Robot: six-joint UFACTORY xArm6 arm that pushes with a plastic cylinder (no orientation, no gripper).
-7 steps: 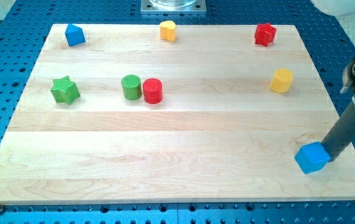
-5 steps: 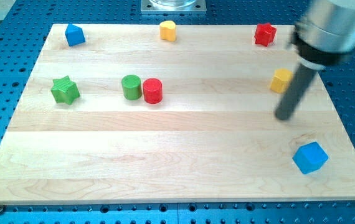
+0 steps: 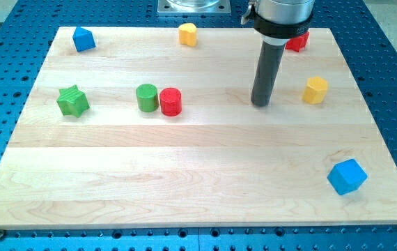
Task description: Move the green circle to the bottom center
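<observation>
The green circle stands upright on the wooden board, left of centre, touching a red circle on its right side. My tip rests on the board right of centre, well to the right of the red circle and left of a yellow block. The tip touches no block.
A green star lies at the view's left. A blue block sits at top left, a yellow block at top centre, a red block at top right partly behind the rod. A blue cube sits at bottom right.
My tip has left the blue cube at bottom right and moved up and to the left, past the yellow block, to right of centre. No block has moved since.
</observation>
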